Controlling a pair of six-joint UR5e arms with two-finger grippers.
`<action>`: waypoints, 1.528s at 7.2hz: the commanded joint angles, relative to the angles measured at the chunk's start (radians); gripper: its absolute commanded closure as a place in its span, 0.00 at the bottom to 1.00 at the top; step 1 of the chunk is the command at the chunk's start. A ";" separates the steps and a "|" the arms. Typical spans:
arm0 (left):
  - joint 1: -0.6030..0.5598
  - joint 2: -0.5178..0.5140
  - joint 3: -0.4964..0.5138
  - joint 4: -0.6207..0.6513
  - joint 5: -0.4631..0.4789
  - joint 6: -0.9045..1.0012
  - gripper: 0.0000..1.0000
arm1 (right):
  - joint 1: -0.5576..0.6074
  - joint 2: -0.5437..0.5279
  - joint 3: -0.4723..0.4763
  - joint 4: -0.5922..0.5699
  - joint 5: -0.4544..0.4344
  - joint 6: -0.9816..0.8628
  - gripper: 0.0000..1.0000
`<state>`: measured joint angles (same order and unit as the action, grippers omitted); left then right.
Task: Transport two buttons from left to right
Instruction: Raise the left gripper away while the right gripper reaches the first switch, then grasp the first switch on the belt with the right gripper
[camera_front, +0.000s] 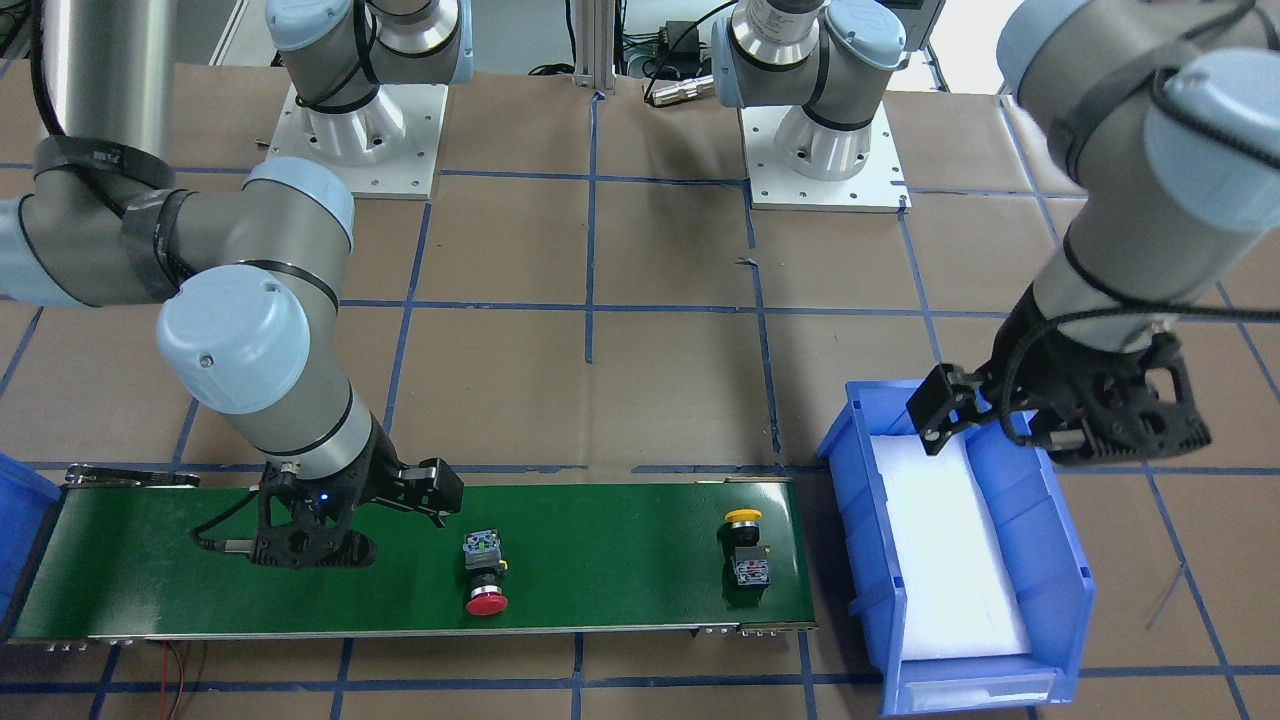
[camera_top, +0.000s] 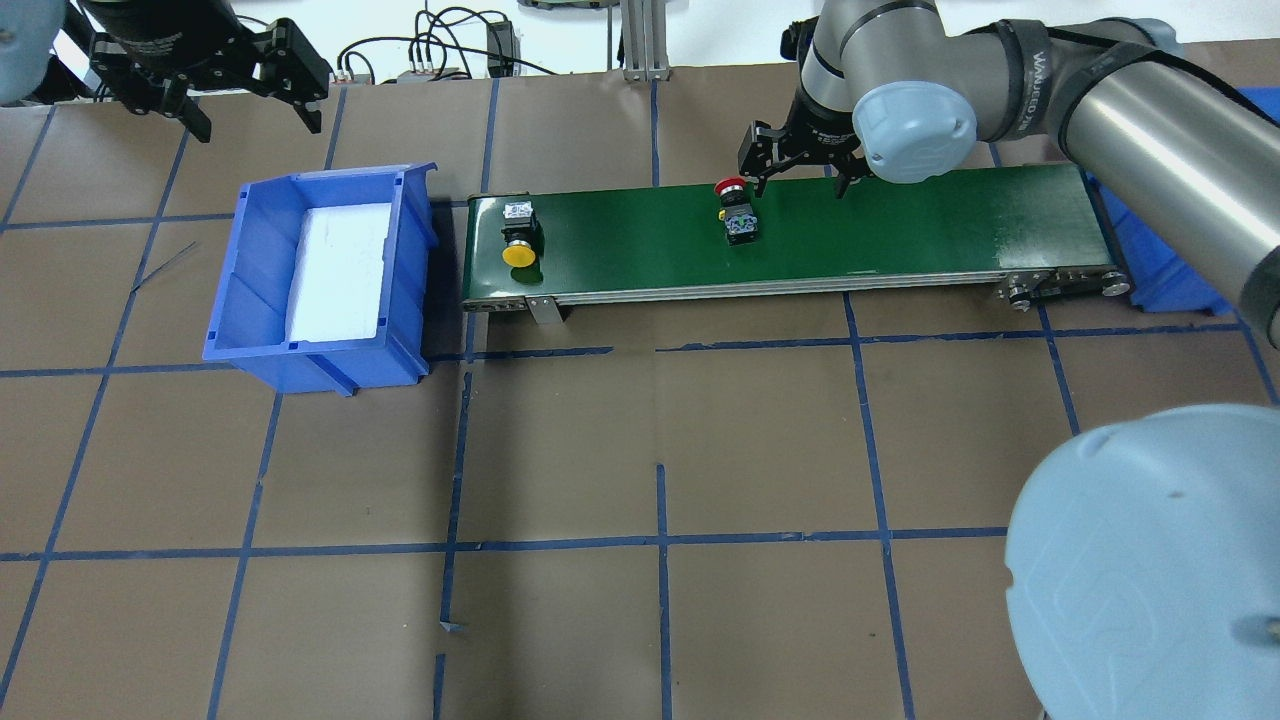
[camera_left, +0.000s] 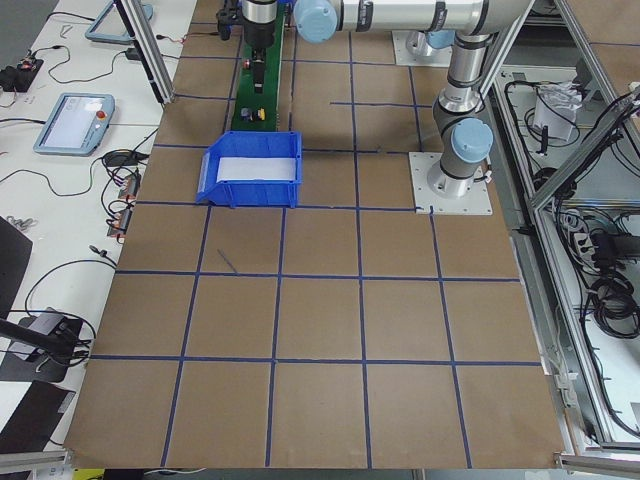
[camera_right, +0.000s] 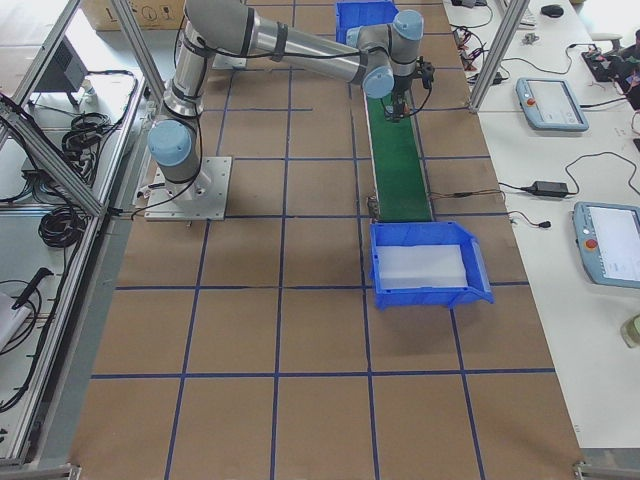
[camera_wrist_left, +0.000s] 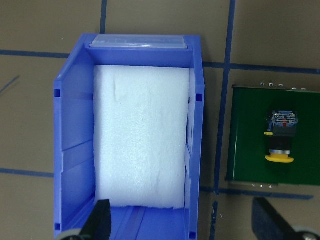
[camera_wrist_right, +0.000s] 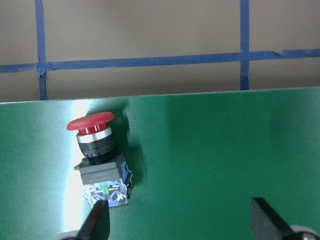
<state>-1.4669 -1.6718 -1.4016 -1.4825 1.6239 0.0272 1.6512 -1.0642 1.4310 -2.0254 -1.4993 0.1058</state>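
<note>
Two buttons lie on their sides on the green conveyor belt (camera_top: 900, 230). The red button (camera_top: 737, 210) (camera_front: 485, 575) (camera_wrist_right: 97, 155) is near the belt's middle. The yellow button (camera_top: 520, 235) (camera_front: 745, 545) (camera_wrist_left: 281, 135) is at the belt's end beside the blue bin (camera_top: 250, 270). My right gripper (camera_top: 800, 183) (camera_front: 440, 497) (camera_wrist_right: 180, 222) hangs open over the belt, with the red button off to one side by one finger. My left gripper (camera_top: 258, 125) (camera_front: 945, 420) (camera_wrist_left: 182, 225) hovers open and empty over the bin's far end.
The blue bin (camera_front: 1060, 560) holds a white foam pad (camera_wrist_left: 142, 135) and nothing else. A second blue bin (camera_top: 1170, 280) sits at the belt's other end. The table is brown paper with a blue tape grid.
</note>
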 joint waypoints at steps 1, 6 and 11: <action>0.011 0.087 -0.045 -0.007 -0.012 0.000 0.00 | 0.025 0.030 -0.007 -0.034 -0.001 0.003 0.01; -0.004 0.067 -0.030 -0.243 -0.013 -0.001 0.00 | 0.038 0.052 0.005 -0.049 -0.010 -0.003 0.07; -0.009 0.009 -0.046 -0.190 -0.018 -0.004 0.00 | 0.012 0.078 -0.003 -0.050 -0.006 -0.110 0.74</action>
<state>-1.4776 -1.6383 -1.4403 -1.6773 1.6002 0.0217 1.6722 -0.9876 1.4323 -2.0828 -1.5107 0.0417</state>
